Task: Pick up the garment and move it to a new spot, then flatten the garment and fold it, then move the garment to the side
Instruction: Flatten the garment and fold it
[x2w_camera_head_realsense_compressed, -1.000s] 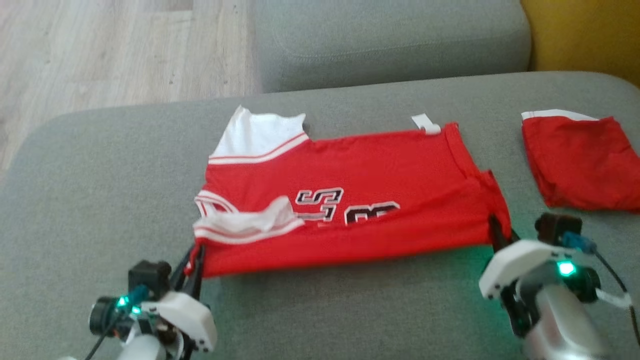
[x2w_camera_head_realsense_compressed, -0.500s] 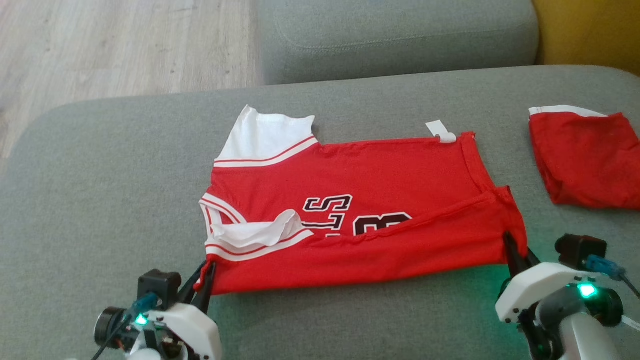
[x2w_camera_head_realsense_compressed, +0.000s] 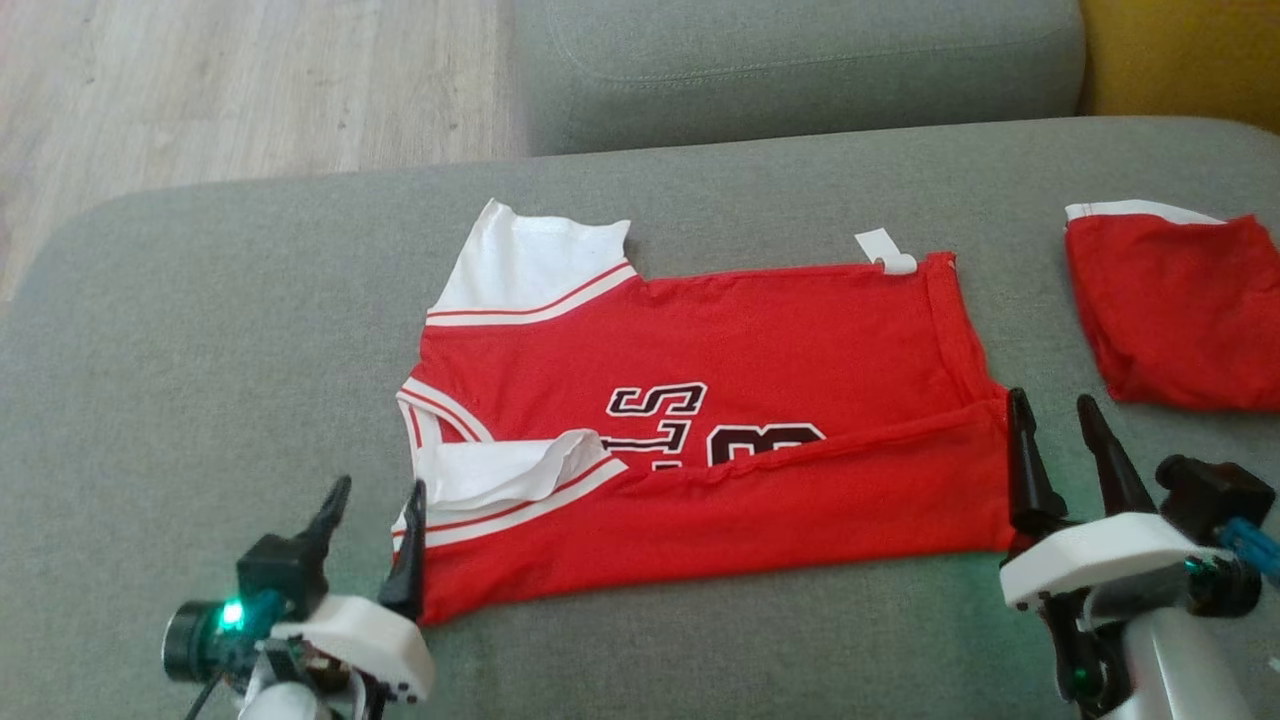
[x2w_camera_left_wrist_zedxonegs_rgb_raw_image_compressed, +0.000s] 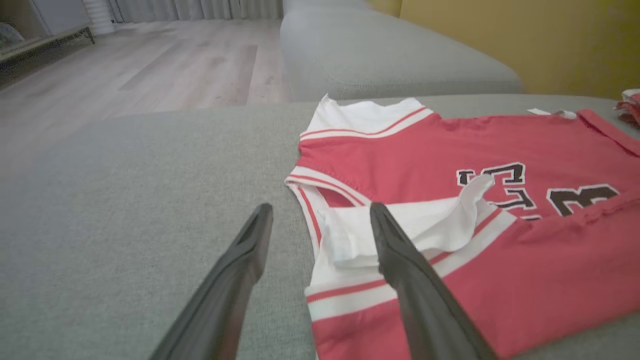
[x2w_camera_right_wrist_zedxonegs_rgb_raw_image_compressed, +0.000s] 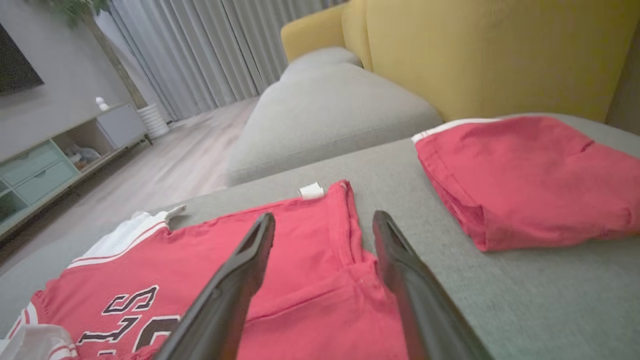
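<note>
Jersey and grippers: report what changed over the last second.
Both grippers let go. The left gripper and right gripper had their jaws shut on the near corners of the jersey; now the jaws stand open, and the folded-over edge lies on the grey cushion. The jersey keeps its half-fold, and the folded red garment at the right is unchanged.

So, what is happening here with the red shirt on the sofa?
A two-armed robot is folding a red jersey on a grey sofa cushion. The jersey lies flat, with its near edge folded up over part of the lettering. Both pincers are open and hold nothing. The left pincer stands at the near left corner of the jersey, and the right pincer stands at the right end of the fold. A second red garment lies folded further to the right.
</note>
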